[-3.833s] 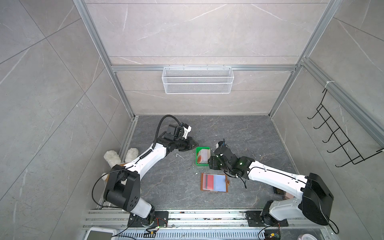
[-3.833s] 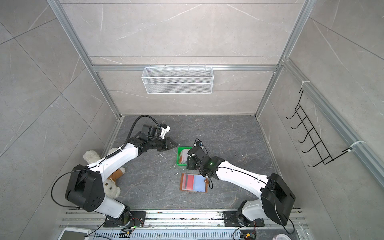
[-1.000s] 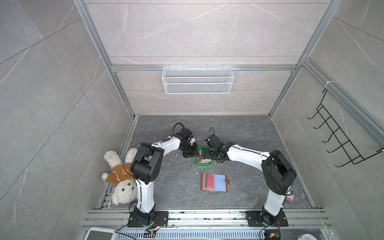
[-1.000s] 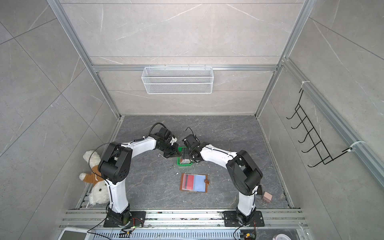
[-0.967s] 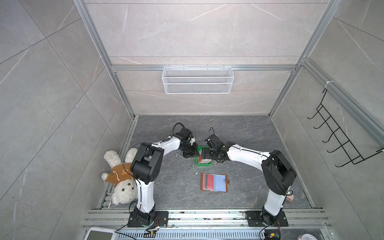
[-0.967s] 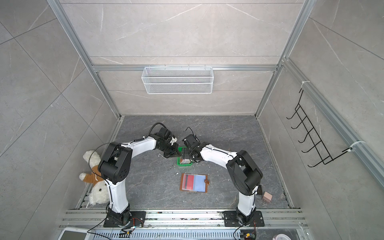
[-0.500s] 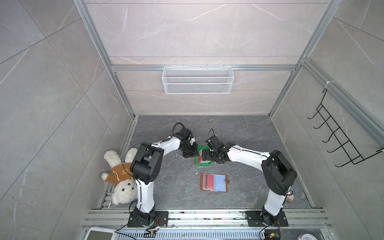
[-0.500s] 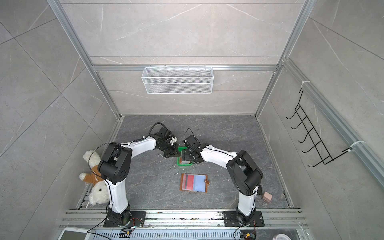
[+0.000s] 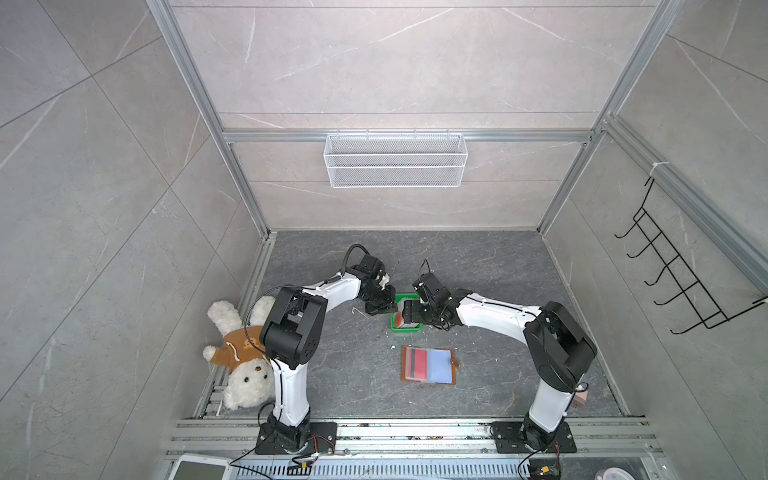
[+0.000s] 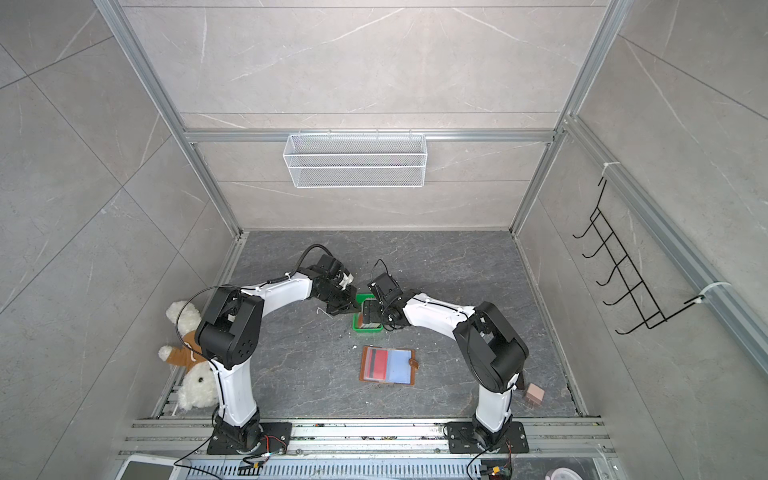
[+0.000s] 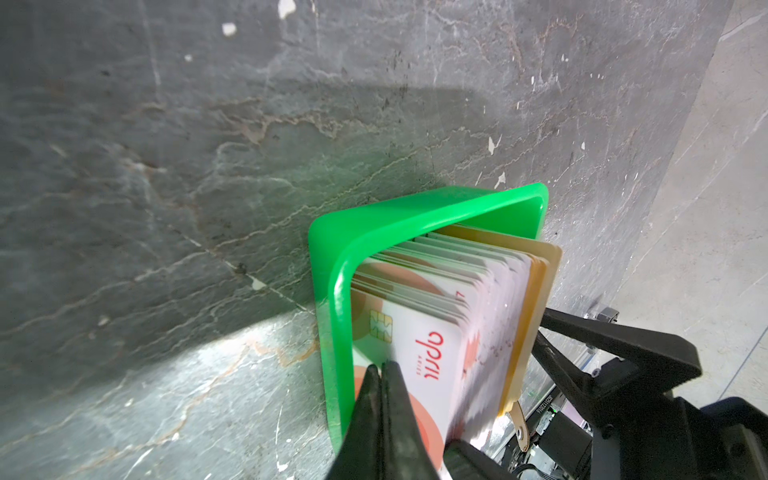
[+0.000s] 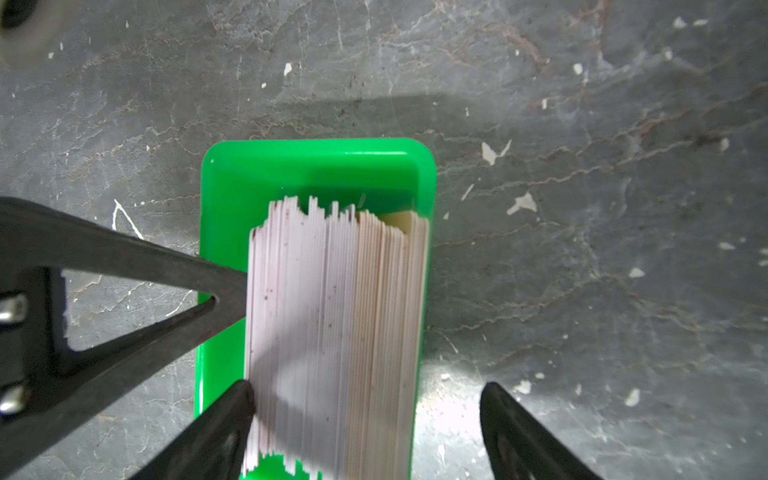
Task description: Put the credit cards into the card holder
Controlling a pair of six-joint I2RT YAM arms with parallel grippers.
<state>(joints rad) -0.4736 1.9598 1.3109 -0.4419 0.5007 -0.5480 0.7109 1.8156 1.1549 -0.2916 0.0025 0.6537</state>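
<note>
The credit cards [image 11: 436,332] stand on edge as a thick stack [image 12: 332,324] inside a small green tray [image 12: 316,166]. My left gripper [image 11: 381,365] is shut, with nothing visible between its fingers. Its tips sit inside the tray, against the face of the front card. My right gripper [image 12: 368,388] is open and straddles the stack: one fingertip touches the front card, the other hangs over the floor outside the tray. In both top views the grippers meet over the tray [image 9: 406,328], and the card holder [image 9: 428,365] lies open on the floor in front of it.
A teddy bear [image 9: 245,374] lies by the left arm's base. A small brown block [image 10: 534,394] sits near the right arm's base. A wire basket [image 9: 395,160] hangs on the back wall and a black hook rack [image 9: 685,282] on the right wall.
Since the oldest frames both grippers have come in to the green tray from either side. Over the last second the right gripper edged slightly back to the right, and the left barely moved.
</note>
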